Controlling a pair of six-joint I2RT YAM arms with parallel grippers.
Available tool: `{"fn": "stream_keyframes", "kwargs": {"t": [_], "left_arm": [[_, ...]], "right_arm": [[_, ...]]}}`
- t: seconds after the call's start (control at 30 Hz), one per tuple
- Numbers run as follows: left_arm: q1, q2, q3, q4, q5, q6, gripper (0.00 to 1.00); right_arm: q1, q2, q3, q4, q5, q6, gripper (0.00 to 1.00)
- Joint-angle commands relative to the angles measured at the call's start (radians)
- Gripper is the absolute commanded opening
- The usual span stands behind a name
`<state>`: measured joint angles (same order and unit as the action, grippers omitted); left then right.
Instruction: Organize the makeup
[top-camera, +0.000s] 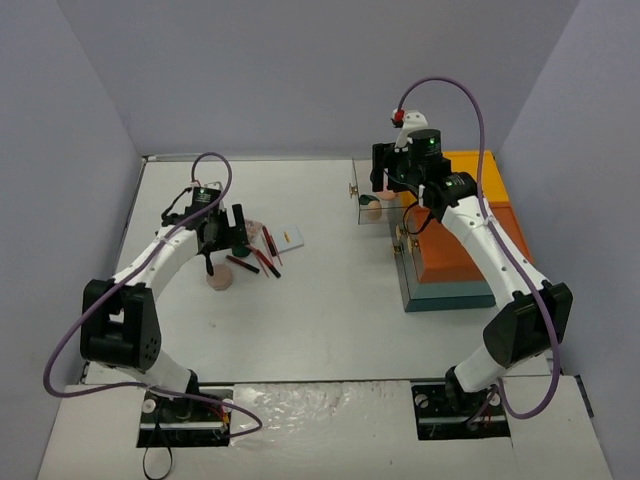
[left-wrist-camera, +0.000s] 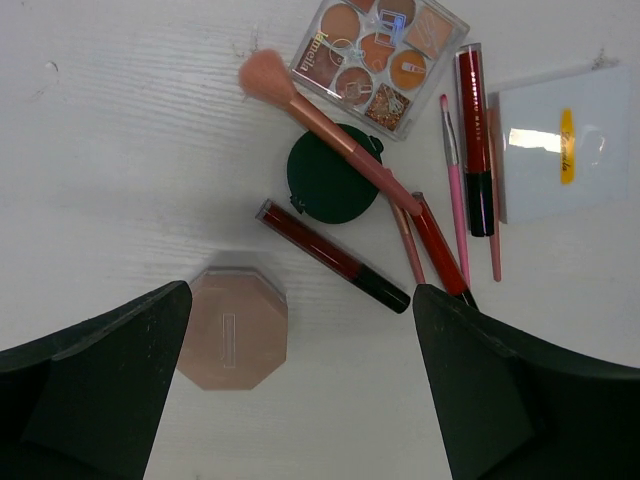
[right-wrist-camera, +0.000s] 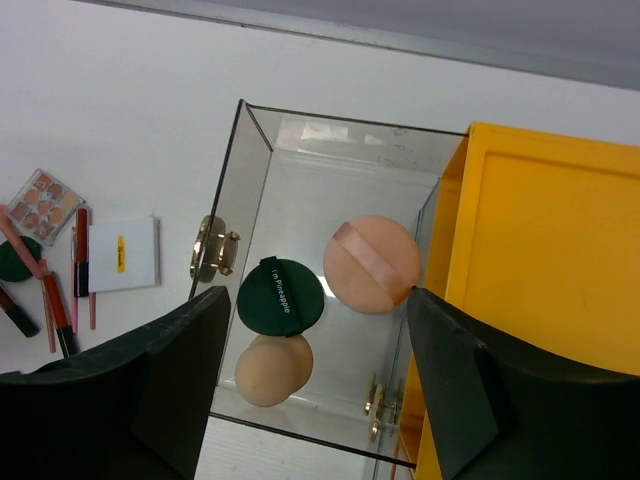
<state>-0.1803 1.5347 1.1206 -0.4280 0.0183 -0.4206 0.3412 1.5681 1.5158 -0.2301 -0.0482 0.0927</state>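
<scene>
Hovering over the left half of the white surface (top-camera: 330, 320), the left arm's fingers (left-wrist-camera: 100, 390) are spread wide with nothing between them, a scatter of makeup below. Right under them an octagonal pink compact (left-wrist-camera: 232, 328) lies flat, a little apart from the rest. Just past it a dark red gloss tube (left-wrist-camera: 335, 257) lies slantwise. Beyond that is a dark green disc (left-wrist-camera: 325, 190) with a pink-bristled brush (left-wrist-camera: 330, 135) laid across its edge. The bristles end near a clear-lidded palette (left-wrist-camera: 380, 50) of brown and orange pans. To the right of the disc, a red pencil (left-wrist-camera: 440, 245), a thin pink-handled brush (left-wrist-camera: 455, 180) and a longer red tube (left-wrist-camera: 475, 140) lie roughly side by side. The tube sits just beside a white card (left-wrist-camera: 565, 140) with a yellow mark

Further right, well apart from that scatter, a clear-walled box (right-wrist-camera: 240, 190) with small gold latches stands against a large orange box (right-wrist-camera: 550, 280). Three pieces lie inside it: a peach puff (right-wrist-camera: 372, 265) with a ribbon strap, a second green disc (right-wrist-camera: 280, 297) with white lettering just beside the puff, and a round peach sponge (right-wrist-camera: 272, 370) tucked against that disc's near edge. The right arm's fingers (right-wrist-camera: 130, 400) hang above this box, parted, holding nothing
</scene>
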Motion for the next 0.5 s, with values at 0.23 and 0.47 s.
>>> {"fn": "stream_keyframes", "kwargs": {"t": [0.23, 0.47], "left_arm": [[0.070, 0.218, 0.163, 0.087, 0.144, 0.014, 0.69], [0.070, 0.312, 0.217, 0.073, 0.171, 0.018, 0.48]], "right_arm": [[-0.002, -0.209, -0.007, 0.054, -0.083, -0.002, 0.85], [-0.002, -0.262, -0.068, 0.054, -0.075, -0.004, 0.86]]}}
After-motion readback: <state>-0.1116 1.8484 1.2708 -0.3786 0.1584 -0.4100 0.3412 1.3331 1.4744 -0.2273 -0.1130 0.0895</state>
